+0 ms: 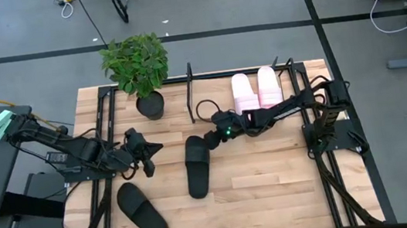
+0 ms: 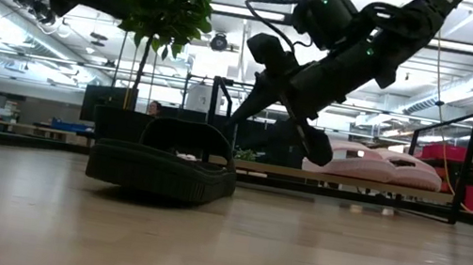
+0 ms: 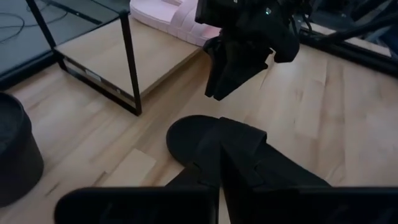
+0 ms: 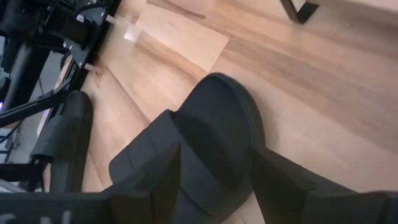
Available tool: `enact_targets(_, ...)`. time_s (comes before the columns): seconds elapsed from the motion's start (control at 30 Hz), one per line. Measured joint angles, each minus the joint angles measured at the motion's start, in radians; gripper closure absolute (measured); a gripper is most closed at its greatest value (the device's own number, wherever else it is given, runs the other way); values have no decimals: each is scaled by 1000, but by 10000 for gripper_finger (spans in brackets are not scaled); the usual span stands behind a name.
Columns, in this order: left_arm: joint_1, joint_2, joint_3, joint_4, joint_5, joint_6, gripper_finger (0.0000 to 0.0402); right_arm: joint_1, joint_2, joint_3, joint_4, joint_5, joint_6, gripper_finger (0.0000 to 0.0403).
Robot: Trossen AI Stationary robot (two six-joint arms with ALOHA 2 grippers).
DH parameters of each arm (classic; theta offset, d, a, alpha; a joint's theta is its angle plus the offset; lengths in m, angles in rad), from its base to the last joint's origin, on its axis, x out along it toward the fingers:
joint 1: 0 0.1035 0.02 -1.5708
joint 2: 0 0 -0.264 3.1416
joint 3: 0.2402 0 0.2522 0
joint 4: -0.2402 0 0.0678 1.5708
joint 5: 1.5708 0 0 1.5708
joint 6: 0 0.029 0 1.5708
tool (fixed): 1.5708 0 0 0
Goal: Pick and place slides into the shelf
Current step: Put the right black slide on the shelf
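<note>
Right gripper [image 1: 211, 139] hovers at table centre, just above the 12 o'clock end of a black slide [image 1: 197, 165]; fingers spread, holding nothing. Left gripper [image 1: 148, 153] waits at the slide's 9 o'clock, closed, holding nothing. Second black slide [image 1: 141, 209] lies at 7 o'clock. Two pink slides [image 1: 256, 90] sit on the shelf [image 1: 209, 98] at 1 o'clock

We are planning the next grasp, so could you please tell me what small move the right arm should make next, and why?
Probably lower the right end effector onto the centre black slide: its fingers hover by the strap, open, just above it. Both pink slides already sit in the shelf.
</note>
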Motion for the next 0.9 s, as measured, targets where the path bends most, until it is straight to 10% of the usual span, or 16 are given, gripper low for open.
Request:
enact_targets(0.3, 0, 0, 0, -1, 0, 25, 380, 71, 0, 76, 4, -1, -133, 213)
enact_targets(0.9, 0, 0, 0, -10, 2, 59, 385, 210, 199, 610, -667, 125, -654, 220)
